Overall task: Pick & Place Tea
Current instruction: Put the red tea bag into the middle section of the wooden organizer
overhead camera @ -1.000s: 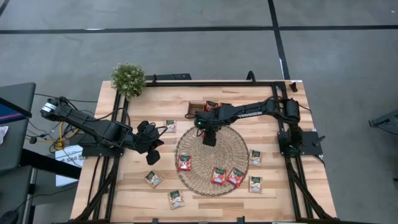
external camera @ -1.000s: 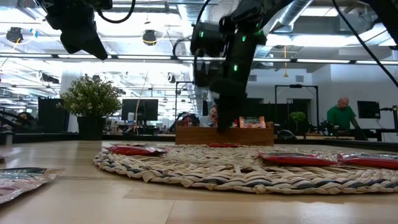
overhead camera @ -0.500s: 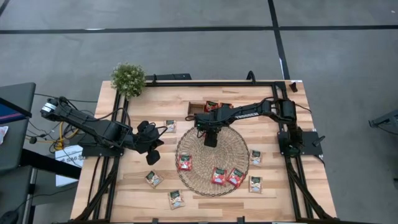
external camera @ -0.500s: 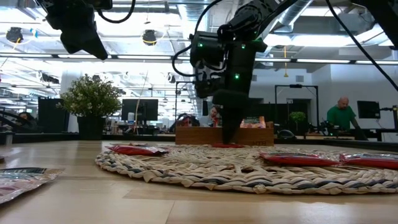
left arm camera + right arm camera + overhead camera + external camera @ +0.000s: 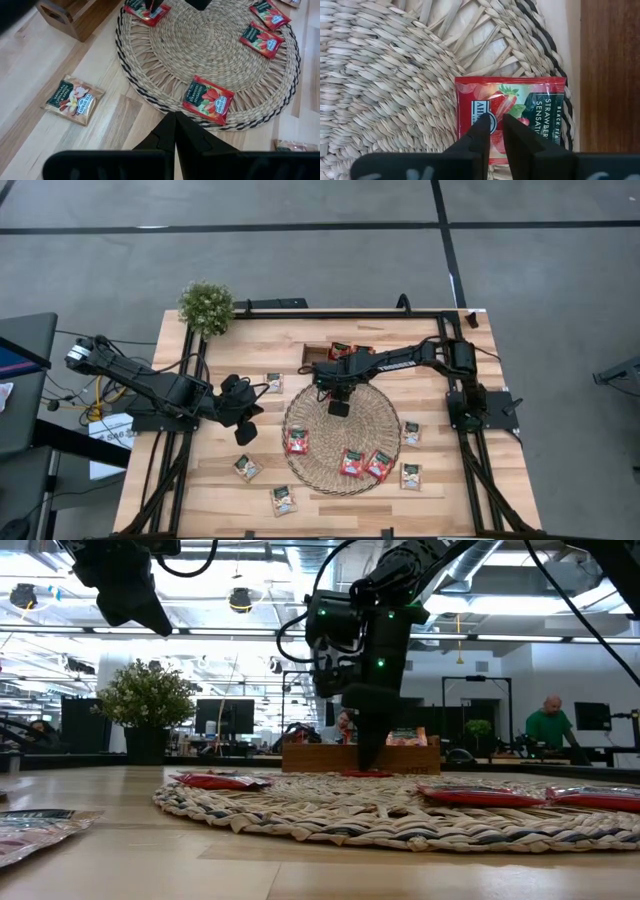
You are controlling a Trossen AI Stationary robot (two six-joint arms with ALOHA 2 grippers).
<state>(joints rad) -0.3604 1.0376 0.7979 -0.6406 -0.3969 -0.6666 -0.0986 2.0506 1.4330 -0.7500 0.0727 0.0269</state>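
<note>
Tea sachet (image 5: 512,120) at straw mat's (image 5: 340,438) edge beside wooden tray (image 5: 610,75) | right gripper (image 5: 493,131) jaws nearly together on it | left gripper (image 5: 175,131) jaws together, off-mat

- Red tea sachets (image 5: 351,463): flat on the woven mat (image 5: 380,415), two toward its near edge, one at its left edge, one (image 5: 510,117) at its far rim beside the wooden tray (image 5: 318,352).
- Pale tea sachets (image 5: 247,468): flat on the bare tabletop (image 5: 200,490), scattered around the mat.
</note>
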